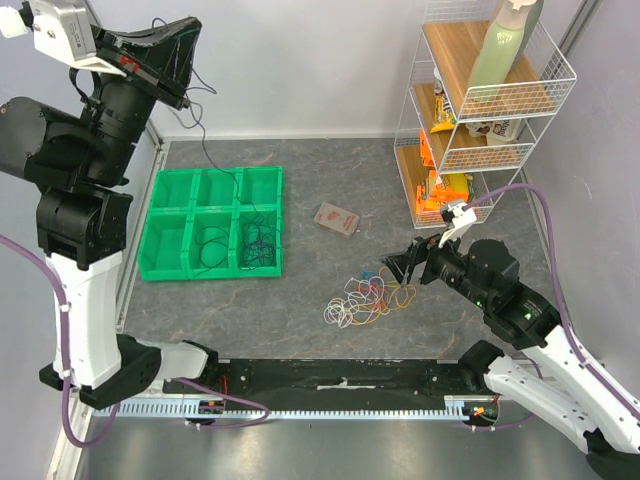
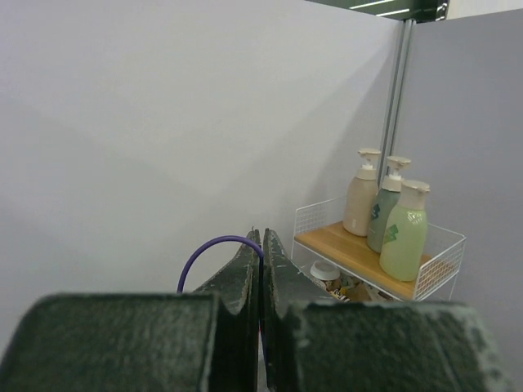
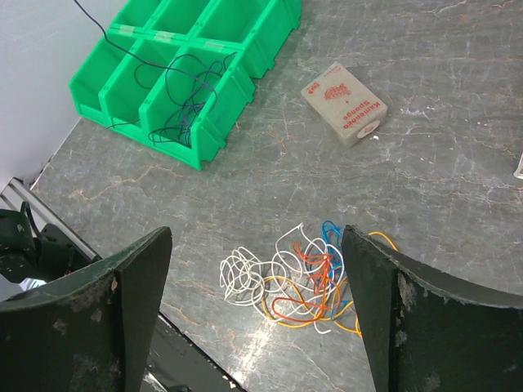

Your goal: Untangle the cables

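Note:
A tangle of cables (image 1: 368, 298) in white, yellow, orange-red and blue lies on the grey table, also seen in the right wrist view (image 3: 302, 282). My right gripper (image 1: 400, 265) hovers open just right of and above it, and nothing sits between its wide-set fingers (image 3: 255, 233). My left gripper (image 1: 165, 55) is raised high at the back left, shut on a thin dark purple cable (image 2: 214, 242). That cable (image 1: 203, 140) hangs down into the green bin (image 1: 160, 225). More dark cables (image 1: 258, 240) lie coiled in the bin's compartments.
A small box (image 1: 337, 218) lies behind the tangle. A white wire shelf (image 1: 480, 130) with bottles (image 2: 403, 233) and snack packs stands at the back right. The table's front rail runs just below the tangle.

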